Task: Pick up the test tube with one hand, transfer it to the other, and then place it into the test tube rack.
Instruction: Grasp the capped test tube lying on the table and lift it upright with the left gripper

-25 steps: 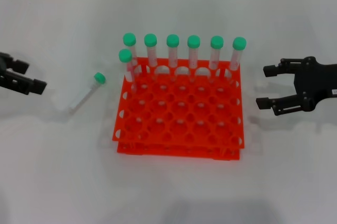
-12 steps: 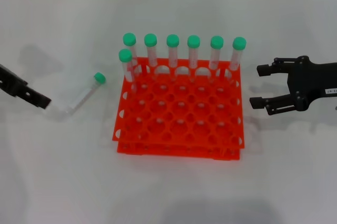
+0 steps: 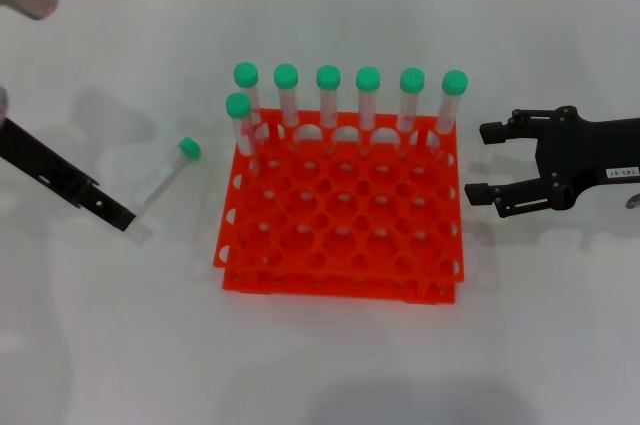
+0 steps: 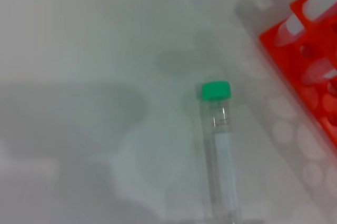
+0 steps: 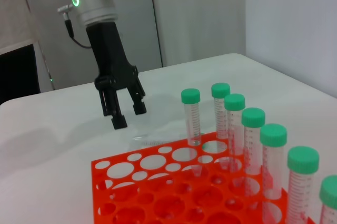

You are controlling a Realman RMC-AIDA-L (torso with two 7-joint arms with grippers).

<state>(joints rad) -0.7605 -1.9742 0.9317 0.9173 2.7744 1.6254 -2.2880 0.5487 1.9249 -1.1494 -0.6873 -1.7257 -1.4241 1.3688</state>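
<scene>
A slender clear plastic test tube with a round green cap point(image 3: 170, 177) lies flat on the white table point(image 3: 330, 355), left of the bright orange square plastic rack point(image 3: 340, 220). The black left gripper point(image 3: 122, 221) hangs at its bottom end, fingers parted. The labelled black right gripper point(image 3: 483, 161) waits spread beside the rack's right edge, bare tabletop around it.

Bright, even overhead light is washing the white counter point(image 3: 330, 365), casting only soft grey shadows. Left wrist view is looking hazy, w/ the test tube rack point(image 4: 316, 66) blurring at the edge. Head view is staying crisp, no glare.
</scene>
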